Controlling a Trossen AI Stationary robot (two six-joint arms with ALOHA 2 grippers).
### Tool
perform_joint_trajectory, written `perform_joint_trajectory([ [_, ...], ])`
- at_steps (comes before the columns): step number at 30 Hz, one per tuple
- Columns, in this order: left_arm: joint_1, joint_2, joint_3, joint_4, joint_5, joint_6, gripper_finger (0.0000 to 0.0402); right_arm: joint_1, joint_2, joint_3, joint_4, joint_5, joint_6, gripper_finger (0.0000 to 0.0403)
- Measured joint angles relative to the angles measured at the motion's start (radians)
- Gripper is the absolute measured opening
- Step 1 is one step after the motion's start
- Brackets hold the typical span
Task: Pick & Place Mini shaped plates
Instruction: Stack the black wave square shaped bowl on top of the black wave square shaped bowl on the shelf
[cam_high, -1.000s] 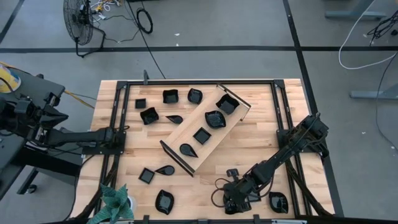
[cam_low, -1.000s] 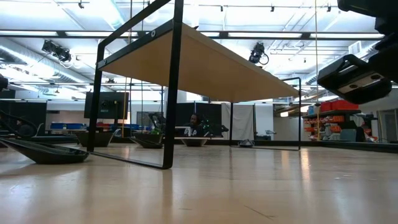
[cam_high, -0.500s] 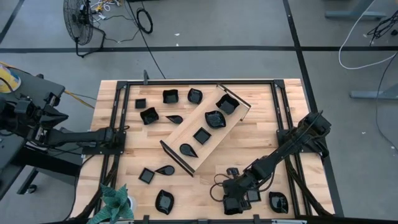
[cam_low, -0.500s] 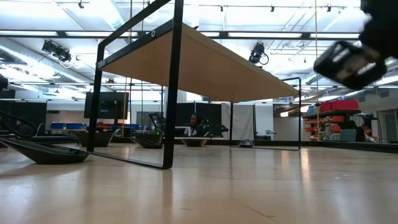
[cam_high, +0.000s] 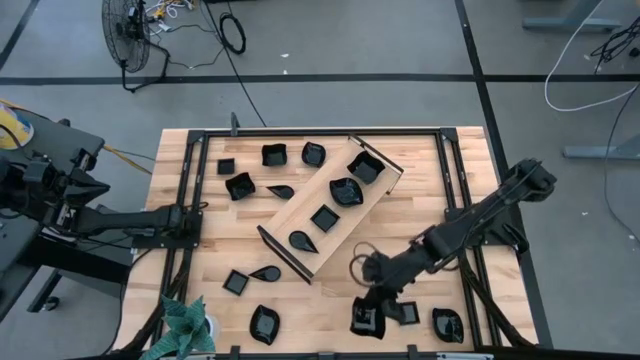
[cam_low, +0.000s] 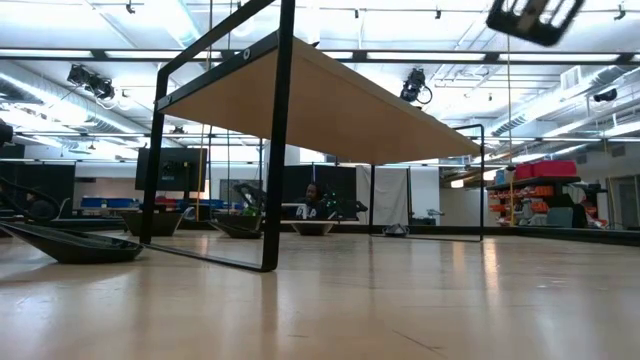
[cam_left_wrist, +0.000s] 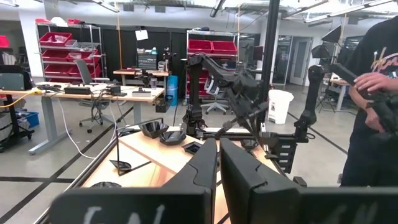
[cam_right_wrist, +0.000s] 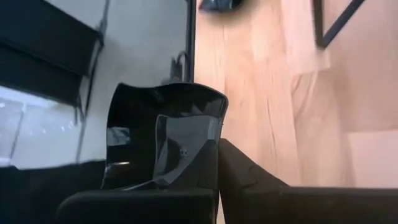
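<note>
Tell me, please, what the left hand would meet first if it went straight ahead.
Hard to say: the long side of the wood shelf lies across the line of the left hand, but whether the hand is high enough to pass over it is unclear.

- A long light-wood shelf on black metal legs stands slantwise across the middle of the wooden counter (cam_high: 420, 195).
- A black metal frame (cam_high: 320, 131) is set around the counter's edges, enclosing the shelf.
- A green leafy plant (cam_high: 183, 328) is seen at the counter's near left corner, well apart from the shelf.
- A floor fan (cam_high: 126, 32) is stood on the grey floor beyond the counter's far left corner.
- A black cable (cam_high: 232, 33) is coiled on the floor just beside the fan.
- A person in a dark shirt (cam_left_wrist: 373, 99) is seen in the room beyond the counter.
- Red storage bins (cam_left_wrist: 214, 46) are shelved far behind the counter.
</note>
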Motion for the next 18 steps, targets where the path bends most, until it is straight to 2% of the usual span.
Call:
perform_joint_trajectory([
  [8, 0.0, 0.0, 0.0, 0.0, 0.0, 0.0, 0.0025, -0.079, -0.107, 0.0, -0.002, 0.002, 0.003, 0.0],
  [18, 0.0, 0.0, 0.0, 0.0, 0.0, 0.0, 0.0025, -0.191, -0.124, 0.076, -0.104, 0.001, -0.027, 0.0],
])
